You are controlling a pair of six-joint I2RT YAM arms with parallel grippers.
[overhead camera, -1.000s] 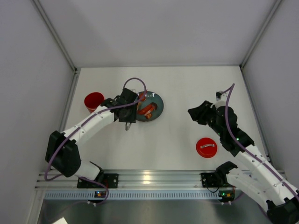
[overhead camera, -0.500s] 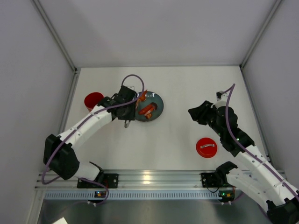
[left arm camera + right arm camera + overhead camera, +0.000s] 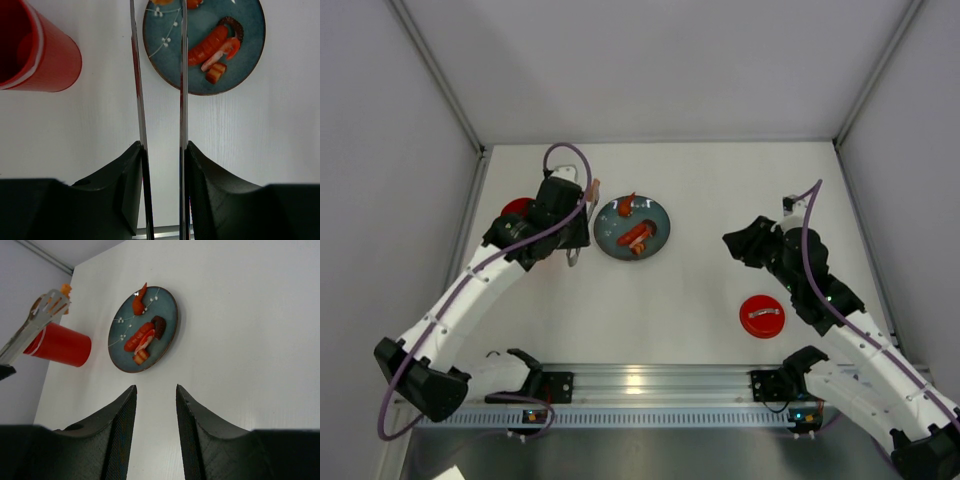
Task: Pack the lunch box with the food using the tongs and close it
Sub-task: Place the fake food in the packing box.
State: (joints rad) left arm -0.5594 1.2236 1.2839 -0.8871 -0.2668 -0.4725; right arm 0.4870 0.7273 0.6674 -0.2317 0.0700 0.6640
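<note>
My left gripper (image 3: 162,145) is shut on the silver tongs (image 3: 183,100), whose two arms run straight up the left wrist view. The tong tips pinch a small orange piece (image 3: 65,288) in the air, between the blue-grey plate (image 3: 655,215) and the red lunch box (image 3: 47,60). The lunch box stands upright and open, left of the tongs; my left arm partly covers it in the top view. More food (image 3: 210,45), a red-brown sausage bit and orange pieces, lies on the plate. My right gripper (image 3: 155,390) hangs open and empty, well right of the plate.
The flat red lid (image 3: 761,316) lies on the table at the right, beside my right arm. Grey walls close the table in on the left, right and back. A metal rail (image 3: 650,385) runs along the near edge.
My left arm has risen higher above the table, carrying the tongs with the orange piece. The right arm has not moved.
</note>
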